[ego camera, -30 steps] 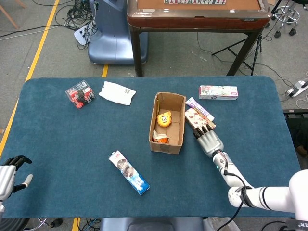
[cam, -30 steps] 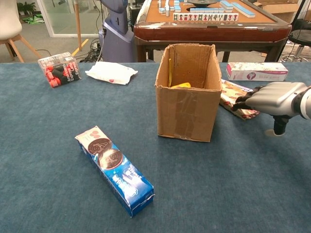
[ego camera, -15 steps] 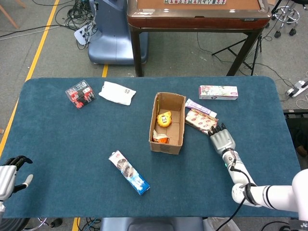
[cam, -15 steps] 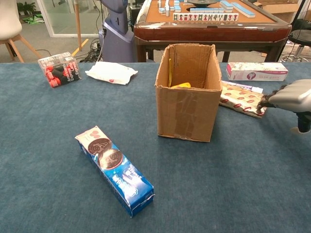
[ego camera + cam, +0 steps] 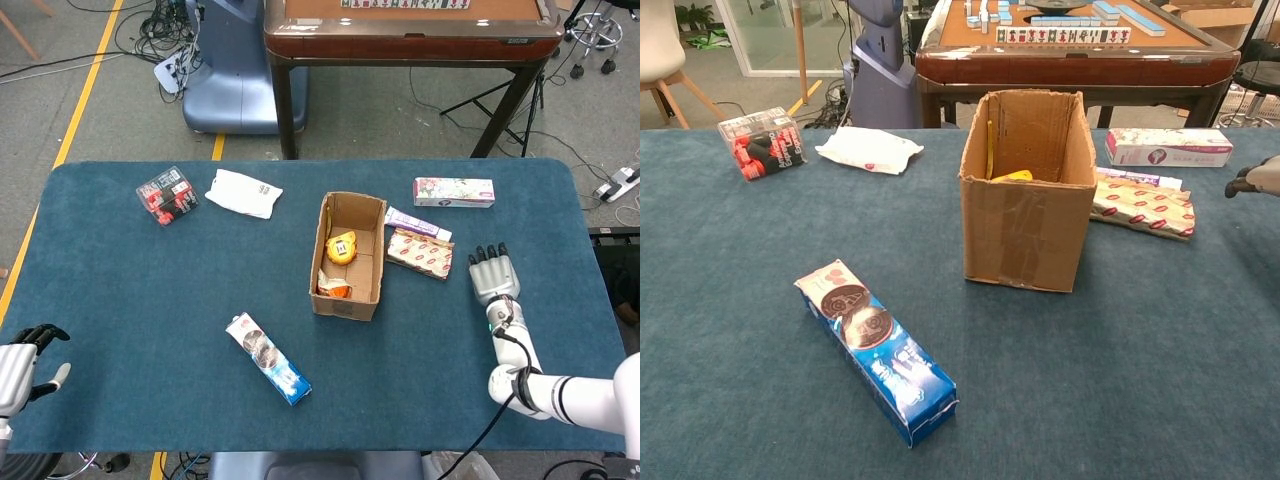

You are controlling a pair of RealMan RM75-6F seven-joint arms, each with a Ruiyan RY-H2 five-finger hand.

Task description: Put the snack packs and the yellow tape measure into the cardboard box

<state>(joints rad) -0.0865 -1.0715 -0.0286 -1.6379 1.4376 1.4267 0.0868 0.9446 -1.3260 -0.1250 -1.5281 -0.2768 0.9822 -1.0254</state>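
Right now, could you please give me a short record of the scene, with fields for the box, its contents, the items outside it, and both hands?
box: cardboard box, open top, mid-table
in box: yellow tape measure; an orange item below it, unclear
beside box, right: patterned snack pack
front left: blue biscuit pack
far left: red snack pack, white pack
far right: pink-and-white box
left hand: table's left edge, holds nothing
right hand: open, right of patterned pack, apart from it
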